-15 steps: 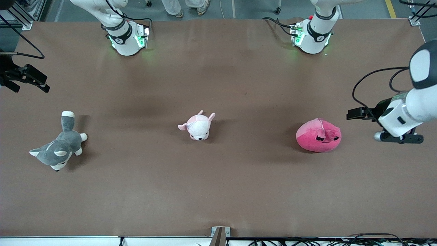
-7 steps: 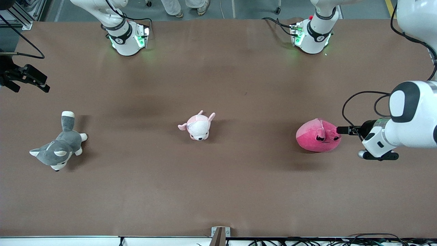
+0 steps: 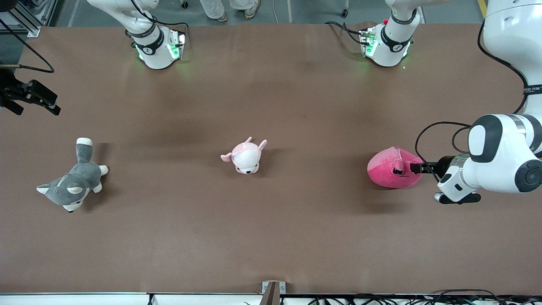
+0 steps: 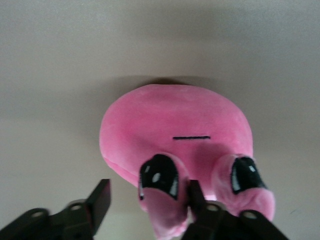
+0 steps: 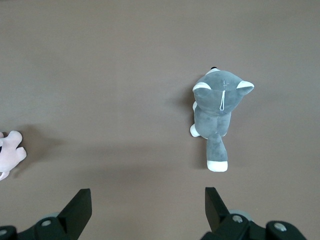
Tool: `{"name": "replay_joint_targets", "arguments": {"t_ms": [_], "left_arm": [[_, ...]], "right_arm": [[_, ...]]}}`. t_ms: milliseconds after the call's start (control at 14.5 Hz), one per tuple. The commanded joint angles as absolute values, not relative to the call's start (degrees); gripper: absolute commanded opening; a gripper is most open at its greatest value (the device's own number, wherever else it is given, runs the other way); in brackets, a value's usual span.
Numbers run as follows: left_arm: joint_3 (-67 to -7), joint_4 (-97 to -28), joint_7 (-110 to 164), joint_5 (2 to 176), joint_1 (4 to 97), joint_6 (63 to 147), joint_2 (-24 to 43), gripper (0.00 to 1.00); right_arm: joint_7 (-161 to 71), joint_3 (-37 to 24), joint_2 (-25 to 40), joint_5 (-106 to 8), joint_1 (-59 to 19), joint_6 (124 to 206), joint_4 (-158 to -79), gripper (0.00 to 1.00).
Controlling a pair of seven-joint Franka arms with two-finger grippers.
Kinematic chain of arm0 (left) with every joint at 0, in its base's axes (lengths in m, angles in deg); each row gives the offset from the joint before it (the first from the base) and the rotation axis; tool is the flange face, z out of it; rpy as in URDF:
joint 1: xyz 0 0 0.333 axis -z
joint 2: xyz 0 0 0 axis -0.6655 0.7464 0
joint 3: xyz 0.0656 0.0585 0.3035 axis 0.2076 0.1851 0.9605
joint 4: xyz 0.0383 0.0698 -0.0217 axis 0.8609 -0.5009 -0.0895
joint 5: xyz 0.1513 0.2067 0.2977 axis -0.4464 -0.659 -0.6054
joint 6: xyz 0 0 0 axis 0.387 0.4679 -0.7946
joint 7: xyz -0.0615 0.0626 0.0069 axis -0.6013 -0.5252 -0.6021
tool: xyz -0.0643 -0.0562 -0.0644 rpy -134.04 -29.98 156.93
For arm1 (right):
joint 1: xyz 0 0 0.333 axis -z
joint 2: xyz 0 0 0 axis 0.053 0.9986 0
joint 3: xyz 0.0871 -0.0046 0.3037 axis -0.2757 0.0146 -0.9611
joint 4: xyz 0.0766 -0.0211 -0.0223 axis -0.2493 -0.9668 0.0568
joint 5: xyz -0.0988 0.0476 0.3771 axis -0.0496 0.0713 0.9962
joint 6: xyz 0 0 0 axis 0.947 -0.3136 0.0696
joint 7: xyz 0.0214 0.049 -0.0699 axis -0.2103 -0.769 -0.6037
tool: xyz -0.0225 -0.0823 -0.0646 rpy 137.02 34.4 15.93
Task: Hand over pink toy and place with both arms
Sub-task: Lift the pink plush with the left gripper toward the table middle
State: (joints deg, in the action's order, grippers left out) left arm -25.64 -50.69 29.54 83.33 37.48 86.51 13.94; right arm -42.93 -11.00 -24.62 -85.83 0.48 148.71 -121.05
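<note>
The pink toy (image 3: 391, 167) lies on the table toward the left arm's end. It fills the left wrist view (image 4: 175, 125), where its black eyes sit on two pink bumps. My left gripper (image 3: 417, 167) is low at the toy's side that faces the left arm's end. It is open (image 4: 149, 192), with one eye bump (image 4: 162, 192) between the fingers, close against one finger (image 4: 196, 195) and apart from the other. My right gripper (image 3: 36, 98) waits open (image 5: 147, 200) and empty, up over the right arm's end of the table.
A grey-and-white plush husky (image 3: 72, 182) lies toward the right arm's end and shows in the right wrist view (image 5: 218, 112). A small pale pink-and-white plush animal (image 3: 245, 156) sits mid-table, its edge in the right wrist view (image 5: 10, 152). The brown tabletop (image 3: 271, 237) is bare nearer the camera.
My left gripper has come in from the left arm's end of the table to the pink toy, until its fingers reach the toy. The right gripper and the toys have stayed put.
</note>
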Motion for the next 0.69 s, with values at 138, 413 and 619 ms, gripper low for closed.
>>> {"name": "replay_joint_targets", "arguments": {"t_ms": [138,413,619], "left_arm": [[-26.2,-50.1,28.8,82.5,37.8,86.3,13.9,0.12],[-26.2,-50.0,28.5,82.8,39.1,85.8,13.7,0.0],[-26.3,-49.6,28.5,84.2,39.4,84.5,12.0,0.0]], "right_arm": [[-42.6,-11.0,-25.3,-86.6,0.3,149.3,-121.3,1.0],[-42.6,-10.9,-25.3,-86.6,0.7,149.3,-121.3,1.0],[-42.8,-10.9,-25.3,-86.7,0.5,149.0,-121.3,1.0]]}}
